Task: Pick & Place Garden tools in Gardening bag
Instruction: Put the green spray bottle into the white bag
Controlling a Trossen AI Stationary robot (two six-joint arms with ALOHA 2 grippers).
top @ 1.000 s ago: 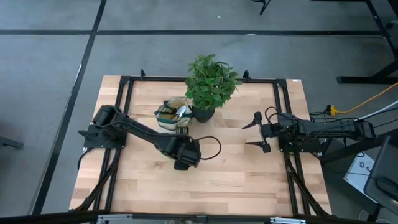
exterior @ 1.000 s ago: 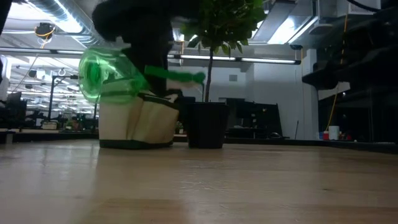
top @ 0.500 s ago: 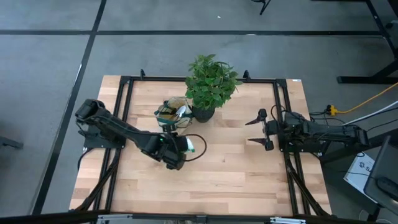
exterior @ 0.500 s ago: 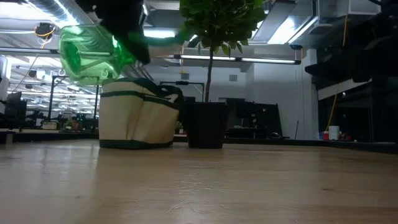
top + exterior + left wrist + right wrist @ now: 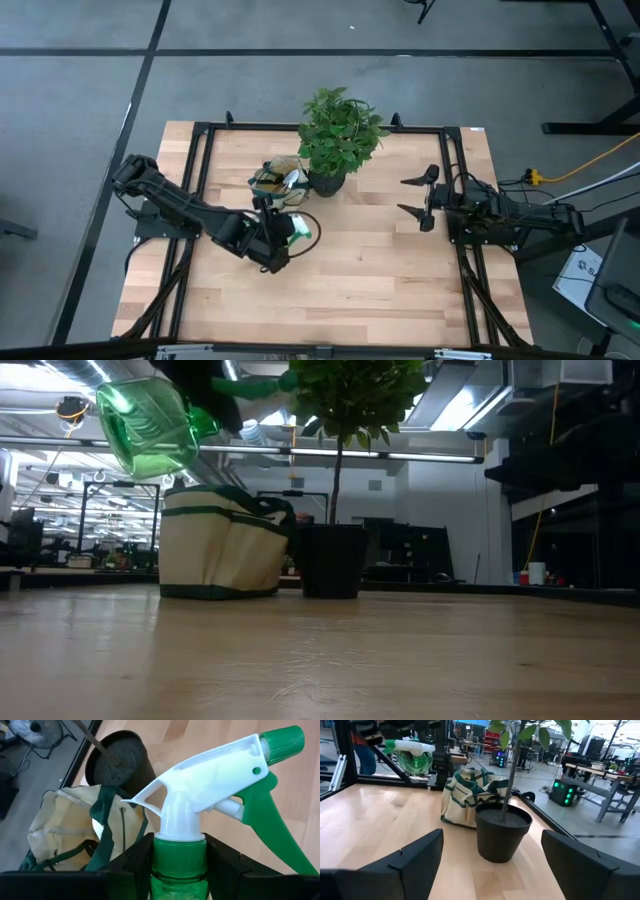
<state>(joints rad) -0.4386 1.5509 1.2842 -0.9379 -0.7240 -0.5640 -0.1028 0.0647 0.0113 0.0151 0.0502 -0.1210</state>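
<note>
A: What stays hidden here?

B: Most of the gardening bag's inside. From above, some pale metal and a dark handle show in its mouth, but I cannot tell which tools they are. In the low view the left arm is only a dark mass at the top edge, so its claw cannot be made out there.

A: Then which view settles the grasp?

B: The left wrist view. There the left claw is clenched on the green neck of the spray bottle, one dark finger on each side, just under the white sprayer head. The bottle's body is cut off below the frame.

A: And the other views?

B: The low view shows what the wrist view misses: the translucent green body, tilted, held clear of the table, above and off to one side of the bag. From above, the bottle is only a small green and white patch at the claw, with the bag just beyond the claw and the black plant pot beside the bag. The right wrist view sees the bottle far off, raised beside the bag.

A: The right arm?

B: The right claw hangs near the table's right edge, fingers spread wide, released, well apart from the bag.
</note>
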